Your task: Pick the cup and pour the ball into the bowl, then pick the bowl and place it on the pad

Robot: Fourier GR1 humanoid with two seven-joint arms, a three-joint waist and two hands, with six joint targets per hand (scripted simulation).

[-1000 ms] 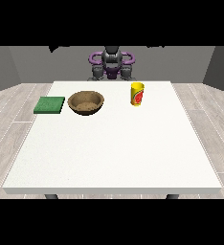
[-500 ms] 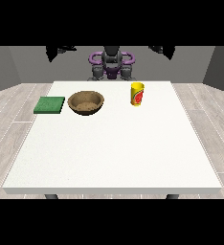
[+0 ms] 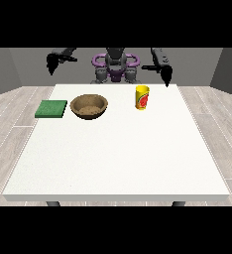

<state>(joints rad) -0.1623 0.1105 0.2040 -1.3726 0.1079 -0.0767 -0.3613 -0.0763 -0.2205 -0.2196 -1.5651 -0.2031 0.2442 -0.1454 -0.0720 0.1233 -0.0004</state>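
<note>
1. The near half of the white table [image 3: 113,163] lies bare across the lower frame; nothing on it has been touched, and no step of the task has begun.

2. Farther back, in the upper right of the tabletop, the yellow cup [image 3: 142,97] with a red mark stands upright in the same spot as a second ago. The ball it is said to hold cannot be seen from here.

3. Left of centre, the brown bowl [image 3: 89,106] sits level and unmoved, well apart from the cup. Just beside it, toward the table's left edge, the green pad [image 3: 51,108] lies flat, near the bowl but not touching it.

4. Beyond the far edge, at top centre, sits the robot's torso. The change is in its arms: a second ago they were mostly out of view above; now both have come down into view, spread wide along the top of the frame.

5. The hand at the view's right [image 3: 166,74] hangs down above and behind the cup, holding nothing; whether its fingers are spread or curled cannot be told.

6. The hand at the view's left [image 3: 51,62] hangs at upper left, above and behind the pad, also empty, its fingers likewise unreadable.

7. Judgement: the right-side hand appears best placed to descend on the cup for the pour.
</note>
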